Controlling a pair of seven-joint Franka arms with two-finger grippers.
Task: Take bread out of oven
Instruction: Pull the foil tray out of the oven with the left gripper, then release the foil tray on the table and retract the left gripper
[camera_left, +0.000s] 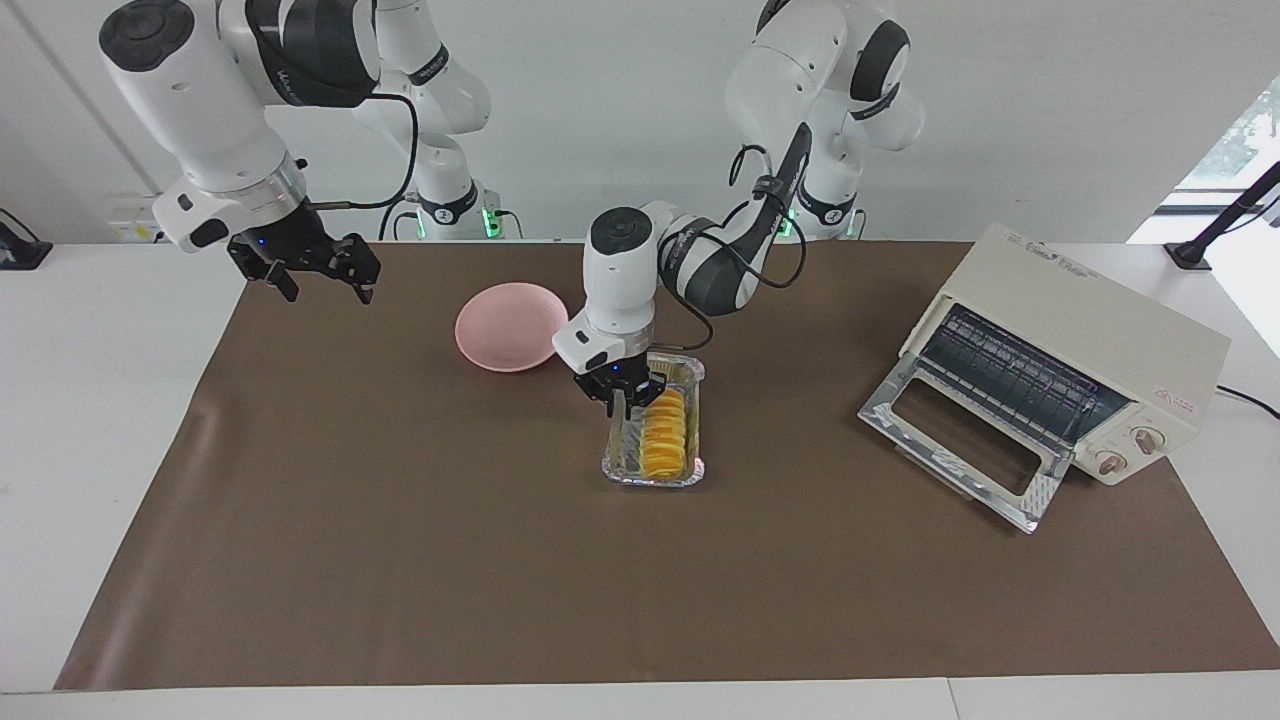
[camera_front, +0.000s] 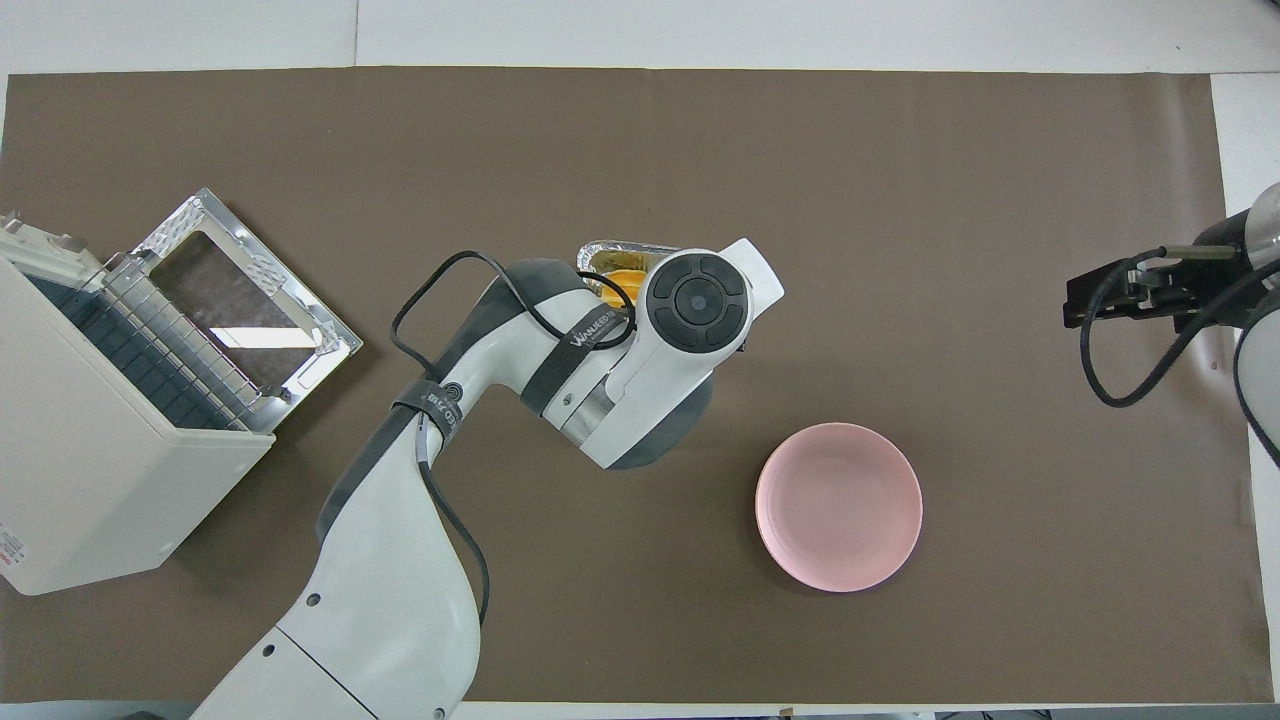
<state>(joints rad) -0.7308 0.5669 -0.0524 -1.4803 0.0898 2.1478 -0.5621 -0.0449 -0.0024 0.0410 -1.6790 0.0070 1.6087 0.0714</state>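
The bread (camera_left: 665, 436), a ridged golden-yellow loaf, lies in a crinkled foil tray (camera_left: 622, 468) on the brown mat, outside the oven. My left gripper (camera_left: 630, 398) is low at the tray's end nearest the robots, right by the bread's end. In the overhead view the left arm's wrist hides that gripper and most of the tray (camera_front: 612, 247); only a bit of bread (camera_front: 622, 276) shows. The cream oven (camera_left: 1090, 305) stands at the left arm's end of the table with its door (camera_left: 955, 470) folded down and its rack bare. My right gripper (camera_left: 322, 280) waits open, raised over the right arm's end of the mat.
A pink round plate (camera_left: 510, 325) sits on the mat beside the tray, toward the right arm's end and slightly nearer the robots; it also shows in the overhead view (camera_front: 838, 505). The oven (camera_front: 90, 470) and its open door (camera_front: 240, 300) take up the middle of the mat's edge at the left arm's end.
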